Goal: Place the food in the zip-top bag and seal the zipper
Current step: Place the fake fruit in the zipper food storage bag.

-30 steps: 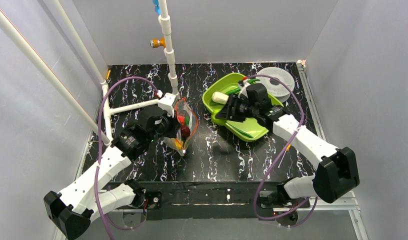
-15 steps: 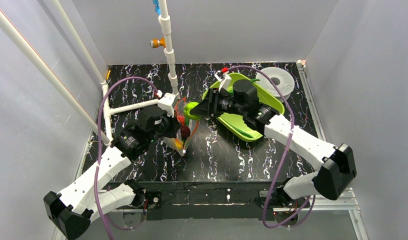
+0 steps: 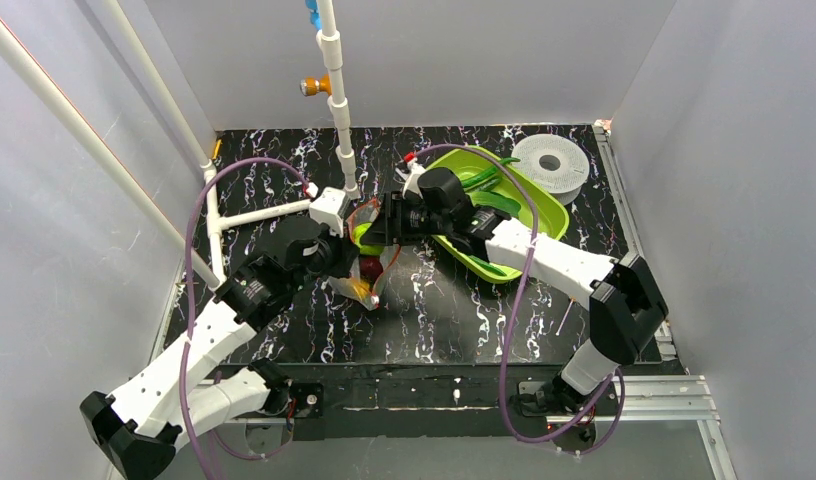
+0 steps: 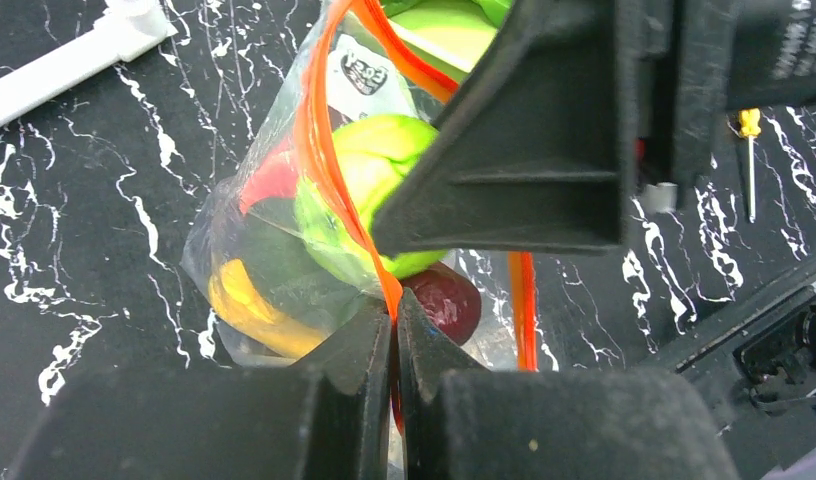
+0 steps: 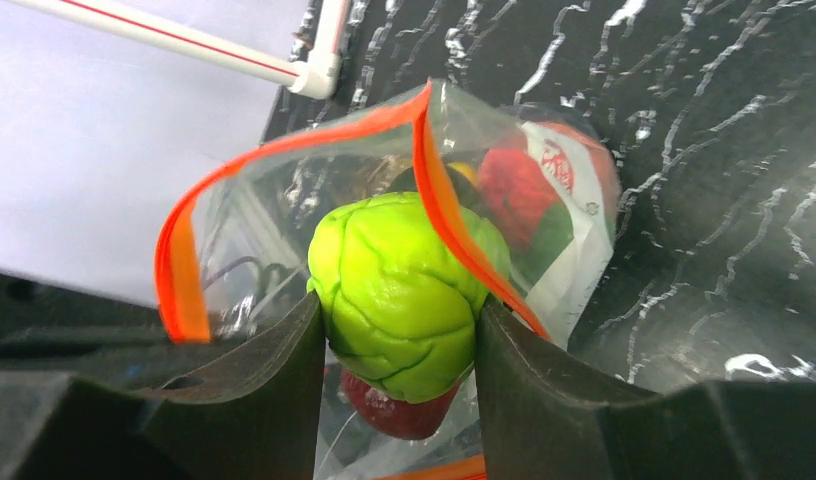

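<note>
The clear zip-top bag (image 3: 369,262) stands open on the table, its red-orange zipper (image 5: 439,190) spread wide. My left gripper (image 4: 395,322) is shut on the zipper strip (image 4: 329,190) and holds the mouth up. My right gripper (image 5: 396,345) is shut on a round green lumpy fruit (image 5: 399,292) and holds it in the bag's mouth; it also shows in the left wrist view (image 4: 369,190). Inside the bag lie a dark red piece (image 4: 444,300), a yellow one (image 4: 234,300) and a red one (image 5: 519,190). In the top view the right gripper (image 3: 372,232) is at the bag.
The lime-green tray (image 3: 524,205) with long green food pieces (image 3: 484,180) sits behind the right arm. A white perforated disc (image 3: 551,160) lies at the back right. A white pipe frame (image 3: 264,212) stands left of the bag. A small screwdriver (image 4: 749,160) lies on the table.
</note>
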`<act>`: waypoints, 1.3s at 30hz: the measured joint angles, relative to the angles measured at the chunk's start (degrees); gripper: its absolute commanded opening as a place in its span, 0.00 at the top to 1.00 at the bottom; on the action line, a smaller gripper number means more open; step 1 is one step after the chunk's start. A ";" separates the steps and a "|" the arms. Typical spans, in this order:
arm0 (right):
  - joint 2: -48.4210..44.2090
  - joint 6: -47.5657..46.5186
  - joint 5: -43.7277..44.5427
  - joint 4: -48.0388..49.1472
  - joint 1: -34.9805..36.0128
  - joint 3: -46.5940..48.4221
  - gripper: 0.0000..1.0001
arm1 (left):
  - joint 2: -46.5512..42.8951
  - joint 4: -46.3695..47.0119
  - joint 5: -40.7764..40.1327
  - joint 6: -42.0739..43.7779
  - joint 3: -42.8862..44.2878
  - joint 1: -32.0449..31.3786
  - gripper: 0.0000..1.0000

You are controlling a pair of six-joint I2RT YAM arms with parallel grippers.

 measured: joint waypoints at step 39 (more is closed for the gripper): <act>-9.97 -10.49 4.99 -22.45 -3.54 11.00 0.03 | 2.86 -19.79 -6.74 -17.89 9.52 -1.93 1.00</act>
